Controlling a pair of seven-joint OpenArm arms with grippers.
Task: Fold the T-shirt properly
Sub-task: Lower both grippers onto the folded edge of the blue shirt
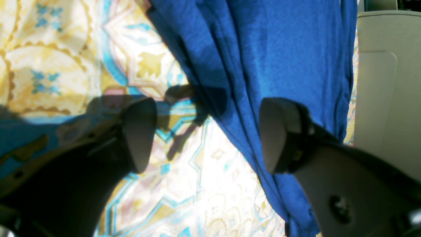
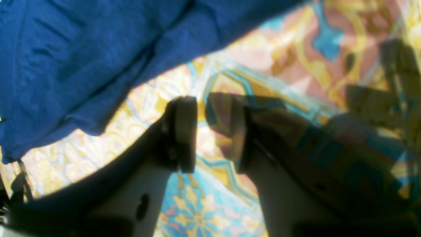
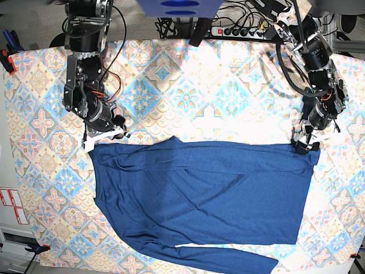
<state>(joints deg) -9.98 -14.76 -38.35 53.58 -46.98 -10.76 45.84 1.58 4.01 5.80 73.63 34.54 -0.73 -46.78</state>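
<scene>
The T-shirt point(image 3: 199, 197) lies spread across the lower half of the patterned bench point(image 3: 188, 85) in the base view. The left pincer point(image 1: 207, 135) stands wide open at the shirt's upper right corner, one finger over the cloth, nothing between its jaws. The right pincer point(image 2: 210, 133) is narrowly parted and empty, just beside the upper left corner.

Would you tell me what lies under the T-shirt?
The T-shirt lies flat on the patterned tablecloth, which shows all around it. Whatever is beneath the fabric is covered and cannot be seen.
</scene>
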